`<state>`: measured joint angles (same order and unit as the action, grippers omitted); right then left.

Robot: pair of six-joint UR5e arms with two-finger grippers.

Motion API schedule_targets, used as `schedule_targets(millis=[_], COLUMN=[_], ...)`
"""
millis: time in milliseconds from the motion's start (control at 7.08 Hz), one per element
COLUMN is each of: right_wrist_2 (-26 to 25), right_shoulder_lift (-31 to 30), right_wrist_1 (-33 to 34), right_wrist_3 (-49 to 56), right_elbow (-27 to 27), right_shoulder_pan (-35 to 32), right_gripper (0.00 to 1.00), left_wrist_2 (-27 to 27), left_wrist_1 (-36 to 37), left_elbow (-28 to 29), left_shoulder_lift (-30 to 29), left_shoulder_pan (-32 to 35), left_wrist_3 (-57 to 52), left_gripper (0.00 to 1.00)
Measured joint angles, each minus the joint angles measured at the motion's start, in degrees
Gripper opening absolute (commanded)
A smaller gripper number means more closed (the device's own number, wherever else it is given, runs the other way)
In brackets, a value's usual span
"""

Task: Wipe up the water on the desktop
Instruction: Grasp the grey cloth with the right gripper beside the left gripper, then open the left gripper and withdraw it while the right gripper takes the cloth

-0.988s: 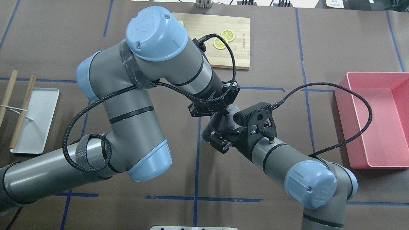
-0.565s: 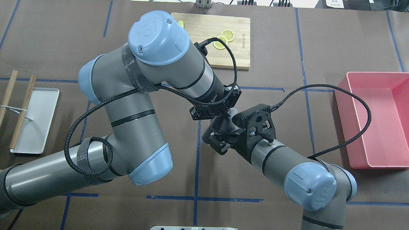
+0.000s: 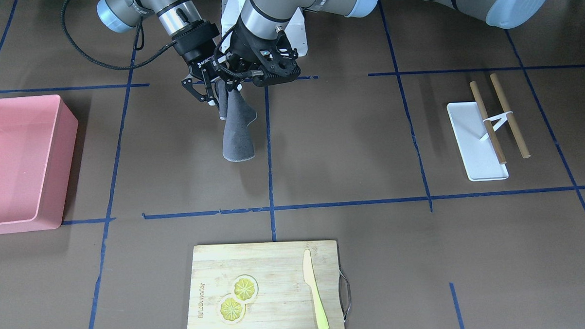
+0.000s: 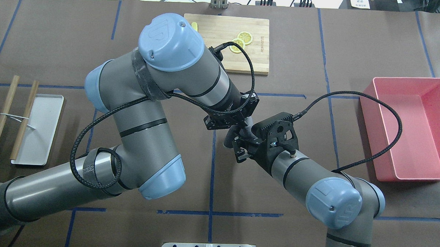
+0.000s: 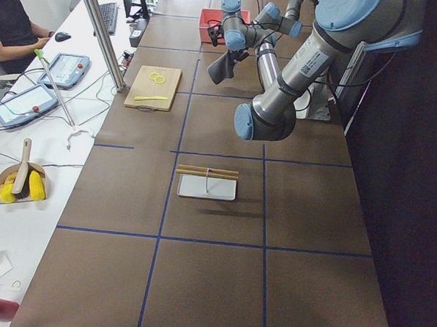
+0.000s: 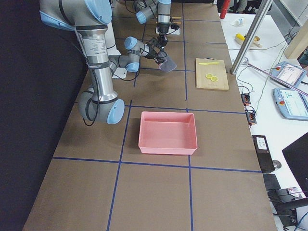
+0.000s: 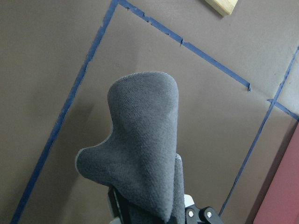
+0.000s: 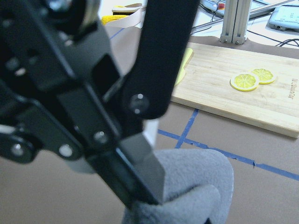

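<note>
A grey cloth [image 3: 238,130] hangs in the air over the dark-brown desktop [image 3: 350,133], near a blue tape crossing. My left gripper [image 3: 232,80] is shut on the cloth's bunched top, and the cloth [image 7: 145,140] fills the left wrist view. My right gripper [image 3: 207,101] stands open right beside it, one finger [image 3: 221,108] against the cloth's upper part. In the overhead view the left gripper [image 4: 238,125] and the right gripper [image 4: 240,149] nearly meet over the cloth [image 4: 228,140]. I make out no water on the desktop.
A pink bin [image 3: 20,159] sits on the robot's right. At the far edge lies a bamboo cutting board [image 3: 271,262] with lemon slices [image 3: 239,298] and a yellowish knife [image 3: 315,292]. A white tray [image 3: 477,148] and two wooden sticks [image 3: 507,115] lie on the robot's left. A person [image 5: 13,28] sits at a side desk.
My right gripper has begun to close beside the left gripper. The left arm shifted slightly and still holds the cloth.
</note>
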<state>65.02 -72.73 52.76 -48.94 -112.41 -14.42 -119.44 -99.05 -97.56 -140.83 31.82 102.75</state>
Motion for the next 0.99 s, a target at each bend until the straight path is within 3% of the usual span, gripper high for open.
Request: schedule_targets(millis=[141, 282, 565, 988], right_wrist_2=[-0.9, -1.86, -3.02, -3.89], right_shoulder_lift=[-0.16, -0.25, -0.51, -2.28], right_wrist_1=[0.04, 0.08, 0.14, 0.28], right_wrist_3=[1.1, 1.96, 3.5, 4.34], right_elbow=[0.0, 0.0, -0.03, -0.48], right_shoulder_pan=[0.19, 0.43, 0.77, 0.57], right_gripper=[0.12, 0.1, 0.09, 0.03], left_wrist_2=[0.0, 0.0, 0.08, -0.06], left_wrist_1=[0.0, 0.0, 0.02, 0.08], left_elbow=[-0.01, -0.05, -0.19, -0.73], left_shoulder_lift=[0.01, 0.02, 0.03, 1.01], left_shoulder_pan=[0.0, 0.0, 0.08, 3.75], left_wrist_3=[-0.01, -0.06, -0.43, -2.7], left_gripper=[0.28, 0.7, 0.88, 0.88])
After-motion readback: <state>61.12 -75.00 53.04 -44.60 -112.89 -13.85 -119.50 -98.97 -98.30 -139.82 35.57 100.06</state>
